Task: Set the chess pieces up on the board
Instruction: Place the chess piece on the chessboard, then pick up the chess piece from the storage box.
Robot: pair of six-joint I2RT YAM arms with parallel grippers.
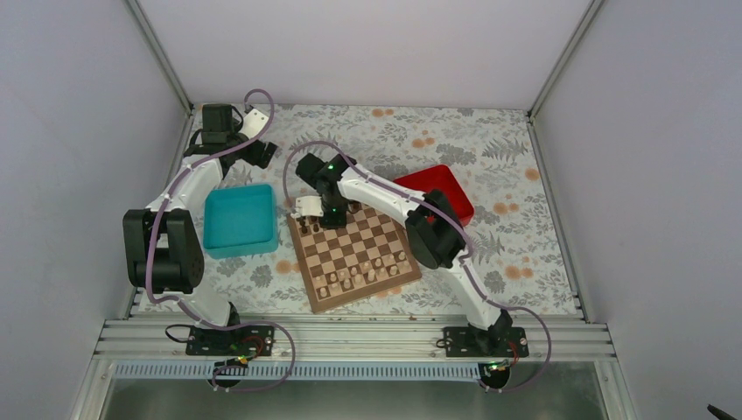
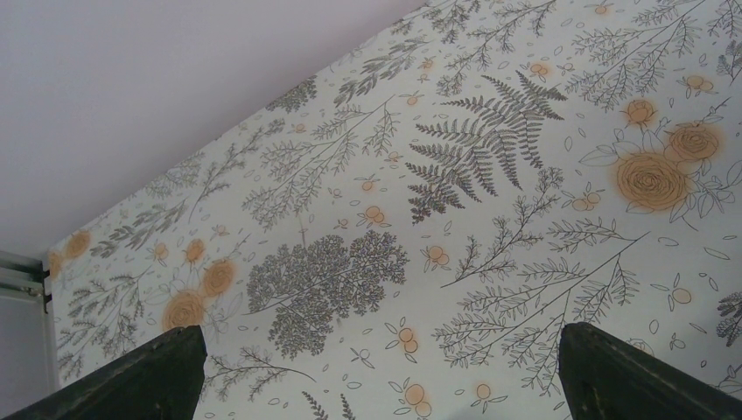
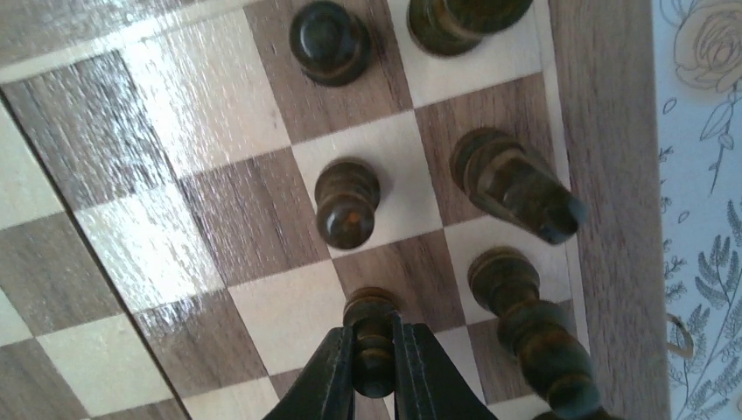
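The board [image 1: 346,250] lies at the table's middle, turned at a slight angle. In the right wrist view, dark brown chess pieces stand on its squares near the tan border: a pawn [image 3: 346,203], another pawn [image 3: 330,41], and taller pieces [image 3: 516,184] [image 3: 534,337]. My right gripper [image 3: 374,350] is shut on one dark pawn [image 3: 373,325], whose base is over a dark square. I cannot tell whether the base touches the square. From above, the right gripper [image 1: 331,214] hovers at the board's far left corner. My left gripper [image 2: 378,337] is open and empty over the floral cloth, far from the board.
A teal tray [image 1: 239,219] sits left of the board and a red tray [image 1: 437,188] behind its right side. Pale cream chessmen [image 1: 359,278] fill the board's near rows. Grey walls enclose the table on three sides.
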